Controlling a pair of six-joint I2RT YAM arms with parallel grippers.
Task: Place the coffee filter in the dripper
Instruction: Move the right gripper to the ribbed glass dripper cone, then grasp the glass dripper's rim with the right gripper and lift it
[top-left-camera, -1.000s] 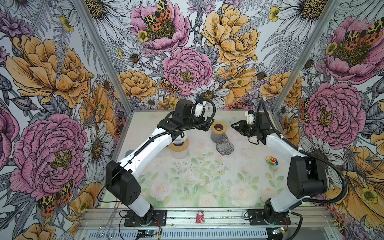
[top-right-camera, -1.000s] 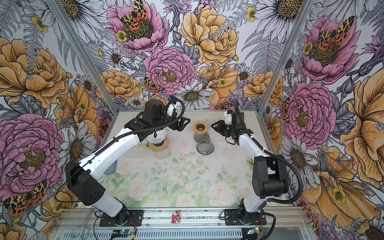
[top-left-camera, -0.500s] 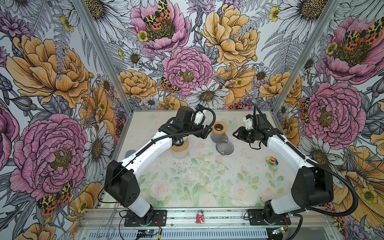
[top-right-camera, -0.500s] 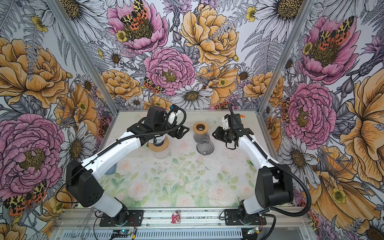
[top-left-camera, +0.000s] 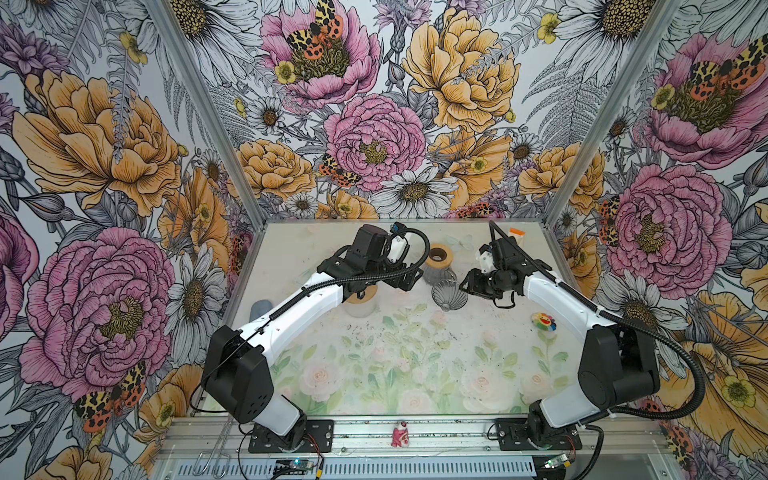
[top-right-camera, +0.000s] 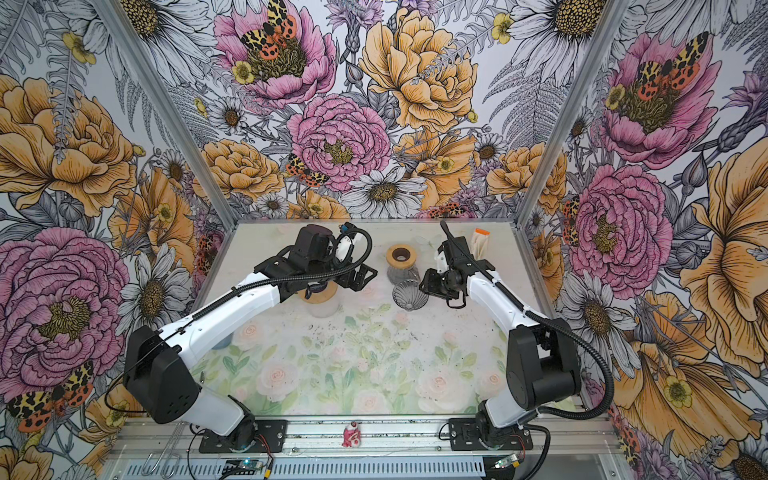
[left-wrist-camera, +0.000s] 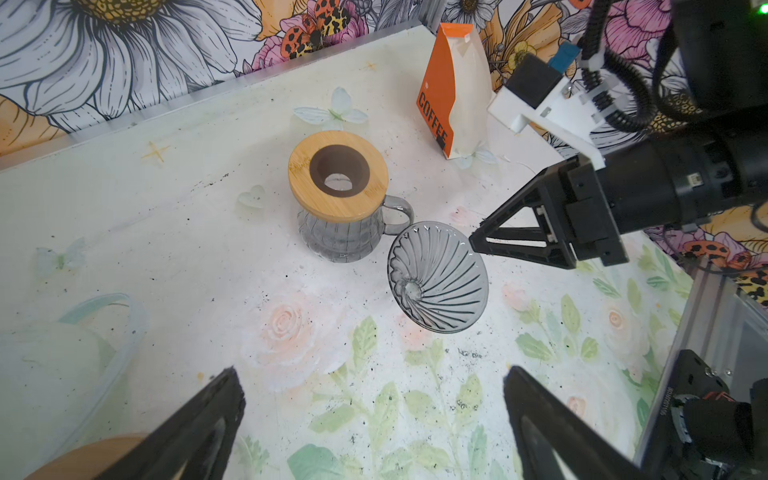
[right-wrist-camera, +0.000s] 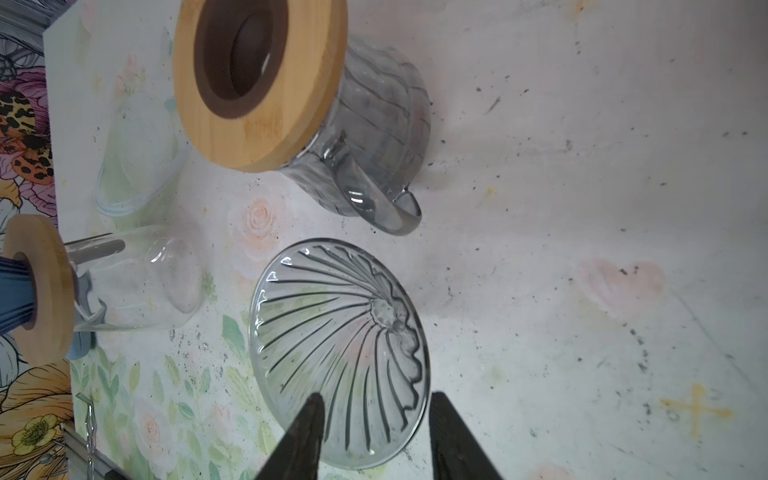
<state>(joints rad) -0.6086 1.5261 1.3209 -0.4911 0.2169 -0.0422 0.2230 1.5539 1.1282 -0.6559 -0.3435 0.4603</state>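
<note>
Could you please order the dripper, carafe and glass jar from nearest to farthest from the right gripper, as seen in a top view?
1. dripper, at the right gripper fingertips.
2. carafe, just behind the dripper.
3. glass jar, farther left, under the left arm.

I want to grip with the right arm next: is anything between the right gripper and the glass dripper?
Nothing visible is. In the right wrist view the right gripper is at the dripper, whose rim lies between the open jaws: one finger over the bowl, one outside. The carafe stands beside the dripper, clear of the fingers.
</note>
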